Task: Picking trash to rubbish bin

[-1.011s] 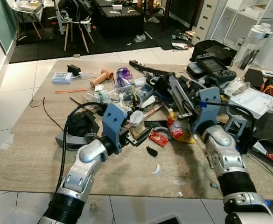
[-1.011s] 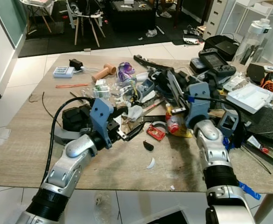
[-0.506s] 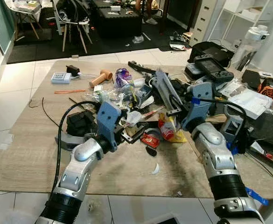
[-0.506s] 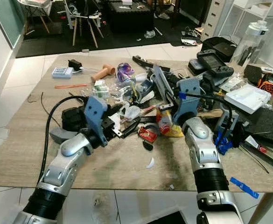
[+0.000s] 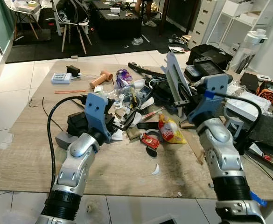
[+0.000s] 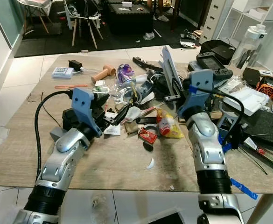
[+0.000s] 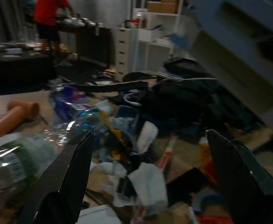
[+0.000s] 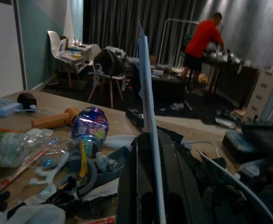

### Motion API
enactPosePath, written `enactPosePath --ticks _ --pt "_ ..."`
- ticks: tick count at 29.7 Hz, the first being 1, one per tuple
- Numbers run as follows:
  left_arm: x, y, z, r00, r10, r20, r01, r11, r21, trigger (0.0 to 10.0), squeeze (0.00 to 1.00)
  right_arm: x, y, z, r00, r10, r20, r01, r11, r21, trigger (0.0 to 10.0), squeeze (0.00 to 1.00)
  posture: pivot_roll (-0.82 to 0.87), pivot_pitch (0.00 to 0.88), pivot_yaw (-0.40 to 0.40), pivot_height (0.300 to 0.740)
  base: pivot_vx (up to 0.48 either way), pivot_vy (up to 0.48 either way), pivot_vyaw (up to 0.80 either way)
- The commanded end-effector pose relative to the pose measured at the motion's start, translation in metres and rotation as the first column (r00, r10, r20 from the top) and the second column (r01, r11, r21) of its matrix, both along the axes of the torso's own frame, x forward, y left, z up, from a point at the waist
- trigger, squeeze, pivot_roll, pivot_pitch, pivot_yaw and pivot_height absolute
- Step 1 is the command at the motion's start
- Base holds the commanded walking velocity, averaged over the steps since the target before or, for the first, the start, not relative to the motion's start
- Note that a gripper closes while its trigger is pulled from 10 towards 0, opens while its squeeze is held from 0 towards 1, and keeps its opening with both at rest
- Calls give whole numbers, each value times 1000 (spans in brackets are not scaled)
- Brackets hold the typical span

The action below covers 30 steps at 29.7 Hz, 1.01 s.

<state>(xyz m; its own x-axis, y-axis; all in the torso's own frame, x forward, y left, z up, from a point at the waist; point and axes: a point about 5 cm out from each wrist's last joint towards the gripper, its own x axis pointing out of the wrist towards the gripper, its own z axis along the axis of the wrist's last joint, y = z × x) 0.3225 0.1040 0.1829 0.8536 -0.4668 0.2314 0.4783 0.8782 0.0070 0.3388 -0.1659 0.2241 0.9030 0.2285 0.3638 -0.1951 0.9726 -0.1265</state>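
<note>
While the left claw [image 5: 122, 122] is held spread over the trash heap [image 5: 134, 100] at the middle of the cluttered surface [image 5: 29, 154], the right claw [image 5: 178, 91] is pressed together on a thin white sheet [image 5: 172, 70] raised above the far clutter. From the right wrist, a person in red [image 8: 202, 39] is seen far off; from the left wrist, a crumpled white tissue [image 7: 148, 184] is framed between the fingers [image 7: 71, 179].

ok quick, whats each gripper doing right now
Left gripper: open, empty, above the trash pile.
Right gripper: shut on a thin flat sheet, held upright above the table.
</note>
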Motion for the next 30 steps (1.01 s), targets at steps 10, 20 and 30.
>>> enactPosePath --ticks 10,20,30 --pt "4 10 -2 987 157 17 -157 987 -19 10000 0 -14 14 -4 999 16 43 -13 998 -59 10000 0 -99 49 -46 740 0 0 -738" --pt "4 6 -1 986 165 16 -164 986 -31 10000 0 -15 19 -3 998 33 60 -27 995 -95 10000 0 -98 55 -54 740 0 0 -800" --pt "5 9 -3 982 187 16 -187 982 -12 10000 0 -15 18 -4 998 29 56 -22 994 -106 10000 0 -98 59 -58 740 0 0 -800"
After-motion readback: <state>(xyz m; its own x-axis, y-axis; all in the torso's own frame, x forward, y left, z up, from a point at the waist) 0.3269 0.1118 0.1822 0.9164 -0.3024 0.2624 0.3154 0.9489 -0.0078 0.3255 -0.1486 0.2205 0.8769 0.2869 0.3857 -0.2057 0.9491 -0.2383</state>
